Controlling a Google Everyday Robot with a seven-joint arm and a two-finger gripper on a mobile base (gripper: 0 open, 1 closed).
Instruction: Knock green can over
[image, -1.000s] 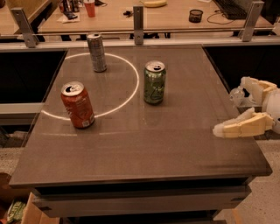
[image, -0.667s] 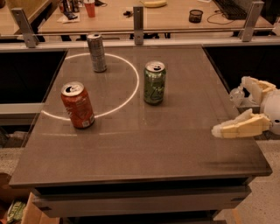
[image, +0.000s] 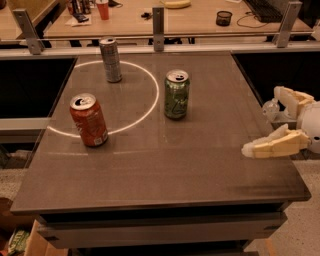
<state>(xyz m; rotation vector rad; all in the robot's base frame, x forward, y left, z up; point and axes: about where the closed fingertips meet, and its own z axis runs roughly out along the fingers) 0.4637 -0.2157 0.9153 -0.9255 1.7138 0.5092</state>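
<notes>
The green can (image: 176, 94) stands upright near the middle of the dark table (image: 165, 170), just right of a pale circle marked on its top. It has pale swirly markings and a silver top with a pull-tab. My gripper (image: 260, 125) is at the table's right edge, well to the right of the can and not touching it. Its two pale fingers are spread wide apart, one (image: 272, 145) low over the table edge, the other (image: 292, 99) farther back. It holds nothing.
An orange-red can (image: 89, 120) stands upright at the left, on the circle's line. A slim silver-grey can (image: 110, 60) stands at the back left inside the circle. A metal rail (image: 158, 36) and a cluttered wooden desk lie behind the table.
The gripper's lower finger is still over the table's right edge. The cans have not moved.
</notes>
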